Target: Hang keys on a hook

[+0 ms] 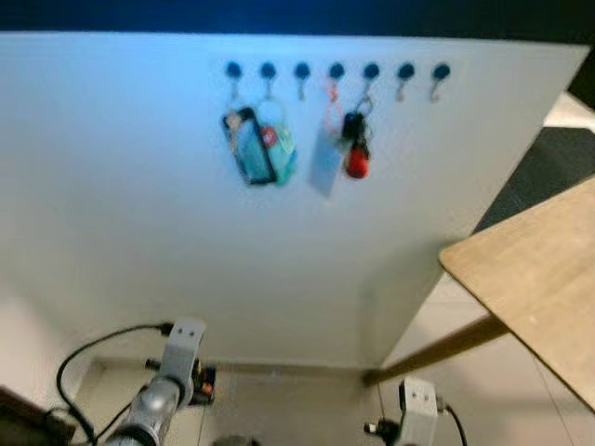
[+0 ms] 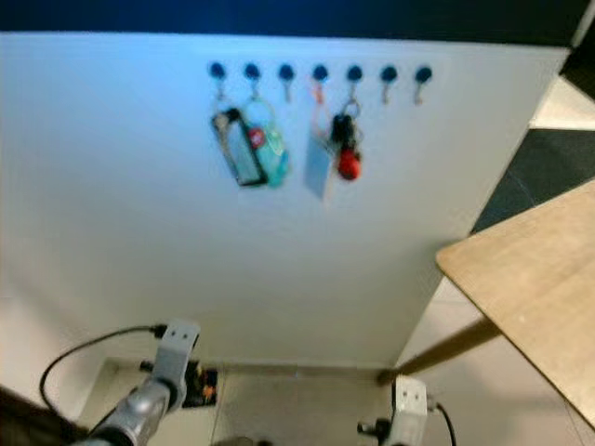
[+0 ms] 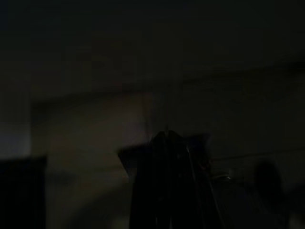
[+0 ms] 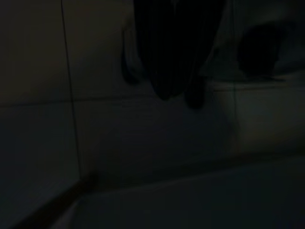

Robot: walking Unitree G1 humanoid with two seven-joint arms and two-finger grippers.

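Nearest the head camera, both silver arms hang low at the bottom edge: the left arm (image 1: 165, 386) with a black cable looping from it, the right arm (image 1: 417, 409) beside the leg of a pale wooden table (image 1: 535, 269) with a rounded corner. Their fingers are blurred near the picture's bottom edge, so whether they are spread or pressed together cannot be told. High above and well apart from both arms, a smooth white wall panel (image 1: 139, 186) carries a row of seven dark round hooks (image 1: 337, 71). The keys (image 1: 355, 144), a dark bunch with a rounded red fob, hang from the fifth hook counting from the robot's left. A teal tag (image 1: 282, 153) and a dark-framed fob (image 1: 245, 144) hang from the first two, and a pale flat card (image 1: 325, 160) from the fourth.

The left wrist view is very dark; the left gripper (image 3: 167, 191) is a black shape, its state unreadable.

The right wrist view is equally dark; the right gripper (image 4: 171, 52) hangs over tiled floor (image 4: 143, 143), its state also unreadable.
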